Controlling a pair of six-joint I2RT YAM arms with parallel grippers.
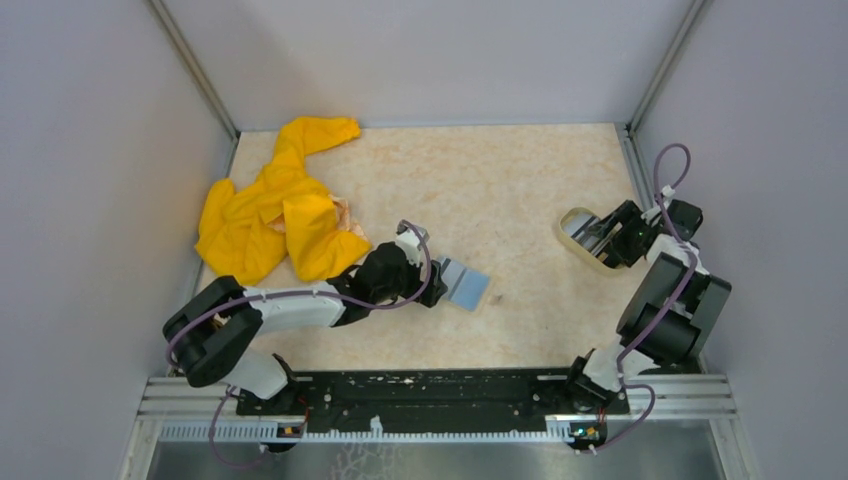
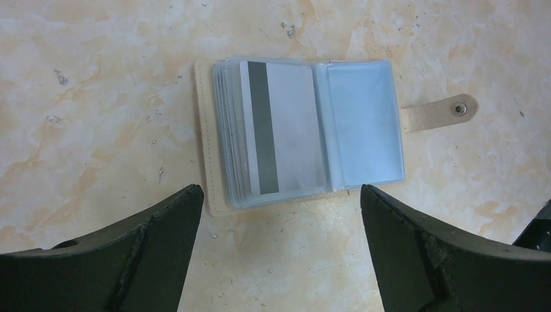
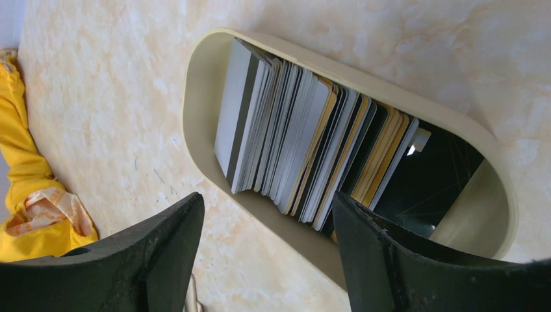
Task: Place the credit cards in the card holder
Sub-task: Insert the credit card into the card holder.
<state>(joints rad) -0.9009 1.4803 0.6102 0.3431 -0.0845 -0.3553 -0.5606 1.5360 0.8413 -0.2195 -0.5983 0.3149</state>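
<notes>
— Where's the card holder [image 1: 466, 284] from where you stand?
— Out in the middle of the table [image 1: 520, 180], lying open and flat, with the tan cover down and the clear pockets up. Its strap [image 2: 442, 112] with the snap sticks out to one side.
— Anything in it?
— One silvery card [image 2: 286, 130] with a dark stripe shows in the top pocket of the half away from the strap. The other half shows a pale blue pocket.
— And the left gripper [image 2: 279, 201]?
— It's right at the holder's near edge with its jaws spread wide. It has hold of nothing, and both fingers look clear of the holder.
— The rest of the credit cards [image 3: 305, 149]?
— Over on the right, standing on edge in a packed row inside an oval cream dish [image 3: 201, 97]. They're silver and white, some gold-edged, some dark.
— Is the right gripper [image 3: 266, 201] on them?
— It hangs just above the dish, tilted towards it. The jaws are parted and no card sits between them. I can't tell whether a finger touches the rim.
— What's that yellow thing?
— A crumpled yellow cloth [image 1: 275, 215] at the far left of the table, well apart from the dish and near the left arm.
</notes>
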